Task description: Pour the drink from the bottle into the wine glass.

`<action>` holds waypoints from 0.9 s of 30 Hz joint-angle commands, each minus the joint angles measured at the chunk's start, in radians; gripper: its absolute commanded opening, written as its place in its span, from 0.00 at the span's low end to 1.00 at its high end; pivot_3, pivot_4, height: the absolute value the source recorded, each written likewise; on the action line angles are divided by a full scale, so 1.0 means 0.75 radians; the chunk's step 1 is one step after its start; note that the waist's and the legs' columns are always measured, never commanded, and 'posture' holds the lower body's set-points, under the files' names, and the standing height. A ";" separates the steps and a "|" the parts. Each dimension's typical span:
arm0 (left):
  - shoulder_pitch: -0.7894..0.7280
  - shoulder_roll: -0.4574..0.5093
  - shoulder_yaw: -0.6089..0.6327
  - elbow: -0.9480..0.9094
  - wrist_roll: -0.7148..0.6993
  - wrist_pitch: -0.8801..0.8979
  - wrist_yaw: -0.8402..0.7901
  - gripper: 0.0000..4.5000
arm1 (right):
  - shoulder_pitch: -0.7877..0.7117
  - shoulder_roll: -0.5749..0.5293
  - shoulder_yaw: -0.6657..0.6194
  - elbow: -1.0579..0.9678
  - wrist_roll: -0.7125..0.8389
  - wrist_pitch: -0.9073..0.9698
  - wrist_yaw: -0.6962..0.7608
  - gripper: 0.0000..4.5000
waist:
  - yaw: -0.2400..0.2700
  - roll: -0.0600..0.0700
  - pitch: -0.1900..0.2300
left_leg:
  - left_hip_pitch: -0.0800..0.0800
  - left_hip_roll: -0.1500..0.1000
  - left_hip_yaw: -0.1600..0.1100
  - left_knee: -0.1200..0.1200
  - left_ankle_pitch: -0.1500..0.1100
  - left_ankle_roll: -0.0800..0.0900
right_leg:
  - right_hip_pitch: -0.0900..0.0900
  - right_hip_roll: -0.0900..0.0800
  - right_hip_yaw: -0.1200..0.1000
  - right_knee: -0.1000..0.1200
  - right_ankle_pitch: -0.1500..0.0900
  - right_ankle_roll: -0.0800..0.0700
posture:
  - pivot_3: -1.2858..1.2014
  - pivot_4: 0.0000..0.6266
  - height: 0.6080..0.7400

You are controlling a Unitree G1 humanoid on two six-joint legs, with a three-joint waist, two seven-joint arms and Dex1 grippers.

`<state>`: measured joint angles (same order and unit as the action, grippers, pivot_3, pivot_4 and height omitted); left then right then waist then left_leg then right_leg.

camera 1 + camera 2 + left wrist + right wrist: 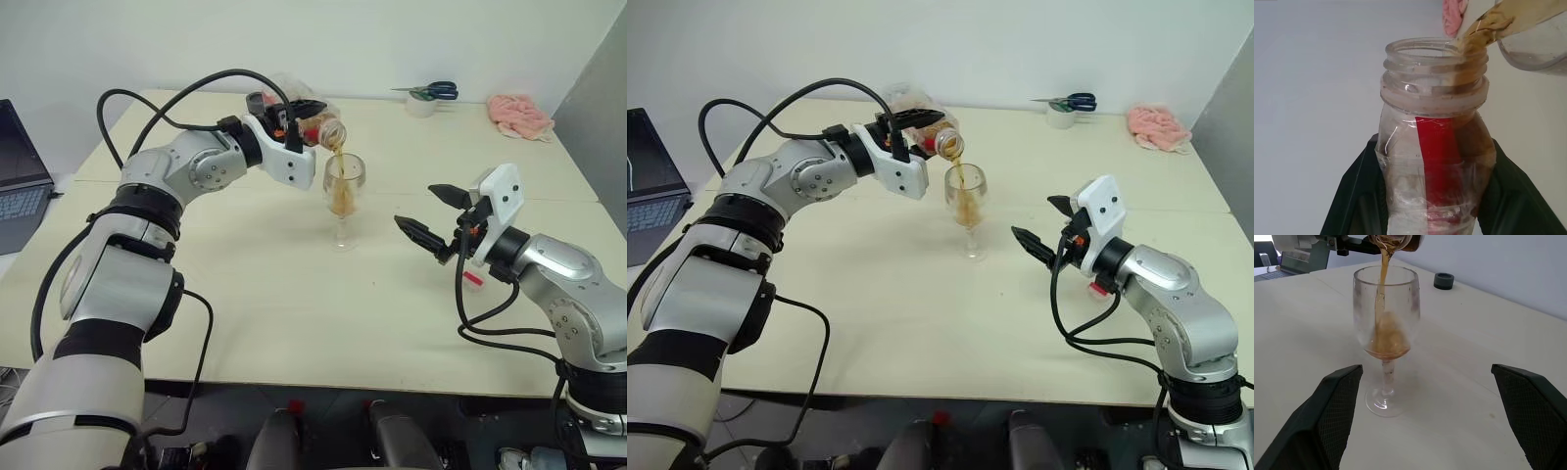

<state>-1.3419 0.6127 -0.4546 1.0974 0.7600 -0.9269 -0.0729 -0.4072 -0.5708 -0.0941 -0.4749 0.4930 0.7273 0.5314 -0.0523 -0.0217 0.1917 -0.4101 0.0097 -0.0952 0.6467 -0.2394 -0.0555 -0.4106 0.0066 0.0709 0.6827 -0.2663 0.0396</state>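
Looking down from the head camera, we see our left hand (294, 117) pinching the bottle (315, 125) round its body and holding it tipped on its side over the wine glass (344, 201), which stands near the middle of the counter (245, 294); a thin stream of the drink (342, 196) falls from the bottle's mouth into the bowl, where a small amber pool has gathered. Our right hand (431, 215) hovers to the right of the glass, apart from it, its fingers spread and holding nothing. At the far edge of the counter lie scissors (431, 92) on a roll of tape and a pink cloth (519, 116), and a laptop (20, 176) sits off to the left. From the left wrist view we see what the head camera cannot: the bottle (1435, 161) is uncapped, thin clear plastic with a red strip label, the black fingers (1356, 196) pressing both sides of it. We judge it light and squashy, so the grip belongs on the body, gently, lest the walls buckle. From the right wrist view the glass (1386, 333) shows its thin stem and round foot flat on the counter, plus a small dark cap (1444, 280) lying beyond it. We judge the glass brittle and easy to tip; the stem or low bowl is where to steady it.
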 commanded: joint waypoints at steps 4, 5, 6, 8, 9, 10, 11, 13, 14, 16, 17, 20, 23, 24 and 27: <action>-0.071 0.030 0.011 -0.008 -0.012 -0.014 0.032 0.40 | -0.022 0.005 -0.003 -0.021 0.001 -0.042 0.007 1.00 | 0.000 0.000 0.000 | 0.000 0.000 0.000 0.000 0.000 0.000 | 0.000 0.000 0.000 0.000 0.000 0.000 | 0.52 0.24 1.00; -0.071 0.031 0.010 -0.007 -0.012 -0.015 0.032 0.40 | -0.021 0.006 -0.003 -0.023 0.003 -0.042 0.008 1.00 | 0.000 0.000 0.000 | 0.000 0.000 0.000 0.000 0.000 0.000 | 0.000 0.000 0.000 0.000 0.000 0.000 | 0.52 0.24 1.00; -0.072 0.030 0.011 -0.008 -0.013 -0.017 0.035 0.40 | -0.020 0.006 -0.002 -0.025 0.005 -0.043 0.011 1.00 | 0.000 0.000 0.000 | 0.000 0.000 0.000 0.000 0.000 0.000 | 0.000 0.000 0.000 0.000 0.000 0.000 | 0.52 0.24 1.00; -0.072 0.028 0.006 -0.009 -0.015 -0.020 0.038 0.40 | -0.014 0.005 0.001 -0.034 0.012 -0.042 0.019 1.00 | 0.000 0.000 0.000 | 0.000 0.000 0.000 0.000 0.000 0.000 | 0.000 0.000 0.000 0.000 0.000 0.000 | 0.52 0.24 1.00; -0.072 0.027 0.004 -0.008 -0.015 -0.020 0.038 0.40 | -0.011 0.004 0.002 -0.038 0.014 -0.042 0.023 1.00 | 0.000 0.000 0.000 | 0.000 0.000 0.000 0.000 0.000 0.000 | 0.000 0.000 0.000 0.000 0.000 0.000 | 0.52 0.24 1.00; -0.072 0.027 0.002 -0.008 -0.015 -0.020 0.039 0.40 | -0.009 0.004 0.002 -0.042 0.015 -0.042 0.026 1.00 | 0.000 0.000 0.000 | 0.000 0.000 0.000 0.000 0.000 0.000 | 0.000 0.000 0.000 0.000 0.000 0.000 | 0.52 0.24 1.00; -0.073 0.027 0.000 -0.006 -0.014 -0.019 0.040 0.40 | -0.007 0.004 0.001 -0.045 0.016 -0.042 0.028 1.00 | 0.000 0.000 0.000 | 0.000 0.000 0.000 0.000 0.000 0.000 | 0.000 0.000 0.000 0.000 0.000 0.000 | 0.52 0.24 1.00; -0.076 0.027 -0.002 -0.002 -0.012 -0.016 0.042 0.40 | -0.007 0.005 -0.001 -0.048 0.019 -0.043 0.030 1.00 | 0.000 0.000 0.000 | 0.000 0.000 0.000 0.000 0.000 0.000 | 0.000 0.000 0.000 0.001 0.000 0.000 | 0.52 0.24 1.00; -0.077 0.028 -0.003 -0.001 -0.011 -0.015 0.043 0.40 | -0.007 0.006 -0.002 -0.049 0.021 -0.044 0.031 1.00 | 0.000 0.000 0.000 | 0.000 0.000 0.000 0.000 0.000 0.000 | 0.000 0.000 0.000 0.001 0.000 0.000 | 0.52 0.24 1.00; -0.079 0.028 -0.006 0.003 -0.007 -0.014 0.045 0.40 | -0.007 0.008 -0.004 -0.051 0.025 -0.047 0.033 1.00 | 0.000 0.000 0.000 | 0.000 0.000 0.000 0.000 0.000 0.000 | 0.000 0.000 0.000 0.001 0.000 0.000 | 0.52 0.24 1.00; -0.080 0.028 -0.007 0.004 -0.006 -0.014 0.046 0.40 | -0.007 0.008 -0.004 -0.051 0.025 -0.049 0.033 1.00 | 0.000 0.000 0.000 | 0.000 0.000 0.000 0.000 0.000 0.000 | 0.000 0.000 0.000 0.001 0.000 0.000 | 0.52 0.24 1.00; -0.082 0.028 -0.010 0.006 -0.004 -0.015 0.048 0.40 | -0.007 0.011 -0.008 -0.055 0.029 -0.055 0.036 1.00 | 0.000 0.000 0.000 | 0.000 0.000 0.000 0.001 0.000 0.000 | 0.000 0.000 0.000 0.001 0.000 0.000 | 0.52 0.24 1.00; -0.085 0.027 -0.014 0.010 -0.001 -0.012 0.052 0.40 | -0.011 0.012 -0.008 -0.051 0.030 -0.060 0.039 1.00 | 0.000 0.000 0.000 | 0.000 0.000 0.000 0.001 0.000 0.000 | 0.000 0.000 0.000 0.001 0.000 0.000 | 0.52 0.24 1.00; -0.086 0.026 -0.016 0.010 0.000 -0.012 0.053 0.40 | -0.012 0.012 -0.008 -0.050 0.030 -0.061 0.040 1.00 | 0.000 0.000 0.000 | 0.000 0.000 0.000 0.001 0.000 0.000 | 0.000 0.000 0.000 0.001 0.000 0.000 | 0.52 0.24 1.00; -0.091 0.027 -0.024 0.009 0.011 -0.006 0.062 0.40 | -0.014 0.011 -0.009 -0.048 0.029 -0.064 0.043 1.00 | 0.000 0.000 0.000 | 0.000 0.000 0.000 0.001 0.000 0.000 | 0.000 0.000 0.000 0.001 0.000 0.000 | 0.52 0.24 1.00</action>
<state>-1.3660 0.6167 -0.4763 1.1129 0.7681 -0.9278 -0.0524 -0.4066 -0.5656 -0.0842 -0.4758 0.4962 0.7037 0.5611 -0.0524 -0.0218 0.1917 -0.4100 0.0097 -0.0954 0.6473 -0.2393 -0.0554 -0.4107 0.0066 0.0708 0.6839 -0.2662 0.0395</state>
